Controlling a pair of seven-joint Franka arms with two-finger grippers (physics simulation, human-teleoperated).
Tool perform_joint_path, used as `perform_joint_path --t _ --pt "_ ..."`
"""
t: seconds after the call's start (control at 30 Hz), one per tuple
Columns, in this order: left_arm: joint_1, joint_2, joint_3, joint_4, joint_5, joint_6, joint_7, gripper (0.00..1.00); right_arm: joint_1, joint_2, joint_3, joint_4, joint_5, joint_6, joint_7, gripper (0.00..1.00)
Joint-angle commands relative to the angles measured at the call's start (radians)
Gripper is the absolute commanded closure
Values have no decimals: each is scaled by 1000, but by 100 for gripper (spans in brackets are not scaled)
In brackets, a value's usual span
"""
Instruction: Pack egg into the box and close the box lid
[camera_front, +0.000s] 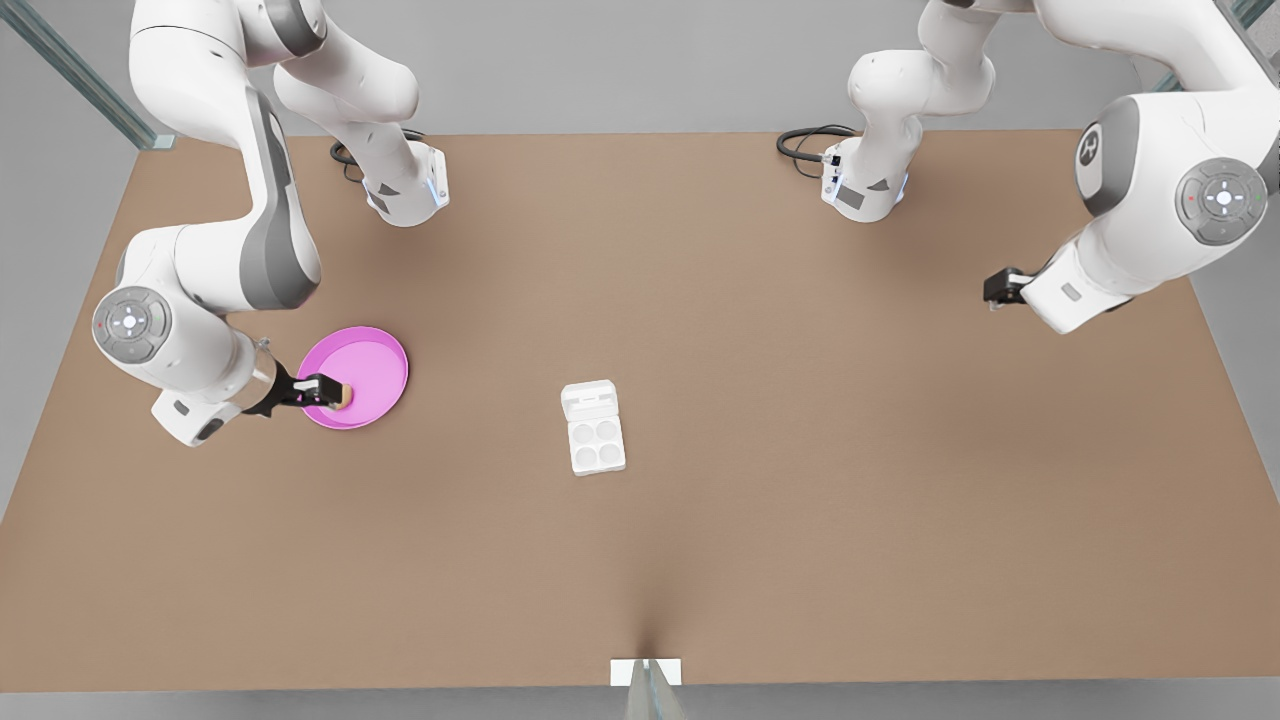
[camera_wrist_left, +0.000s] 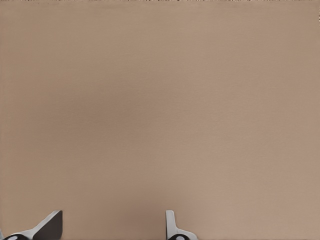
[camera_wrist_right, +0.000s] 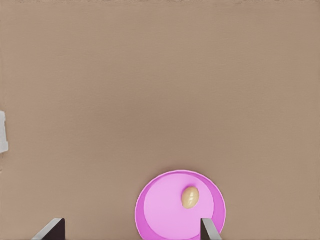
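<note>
From the front view, the right claw (camera_front: 330, 392) hangs over the pink dish (camera_front: 385, 345) on the front view's left side of the brown surface (camera_front: 800, 520). The egg (camera_front: 343, 399) shows as a tan speck just beside the dark fingertips, inside the dish. Well apart from it, near the middle of the surface, sits the box (camera_front: 597, 444) with its four round cups facing up. The box lid (camera_front: 588, 398) is folded back and lies flat on the far side of the cups. Plain brown surface lies between dish and box. The left claw (camera_front: 1000, 290) waits high on the front view's right, far from both. Black cables (camera_front: 812, 140) coil by the far arm base, and a small white bracket (camera_front: 645, 672) sits at the near edge.

In the left wrist view, the left claw (camera_wrist_left: 112, 224) is spread – two fingertips set wide apart over bare surface (camera_wrist_left: 160, 100).

In the right wrist view, the right claw (camera_wrist_right: 131, 226) is spread as well, pinching nothing. The egg (camera_wrist_right: 190, 196) lies on its side in the pink dish (camera_wrist_right: 150, 200), off-centre and clear of both fingers – closer to one of them. A white sliver (camera_wrist_right: 2, 132) pokes in at the picture's edge; I cannot tell what it is.
</note>
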Motion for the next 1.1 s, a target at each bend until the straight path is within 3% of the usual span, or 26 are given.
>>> perform_joint_path --t 0.0,0.23,0.37,0.47,0.6,0.87,1.07 --pt "-4 0 0 1 3 37 23 0 0 -2 1 0 -2 21 -15 0" --pt "-4 14 0 0 3 38 23 0 18 185 1 2 -43 -133 -34 0" --pt "-5 15 0 0 3 35 23 0 -79 204 1 -95 -51 50 -49 0" --pt "-5 15 0 0 3 32 23 0 -128 60 4 -428 -51 338 -48 0" --pt "-5 23 -2 0 3 32 25 0 -171 18 4 -635 -99 634 -51 0" --pt "-7 23 0 0 3 31 25 0 -204 15 6 -753 -100 940 -127 0" --pt "-15 23 0 0 3 29 25 0 -207 15 6 -771 -100 958 -120 0"
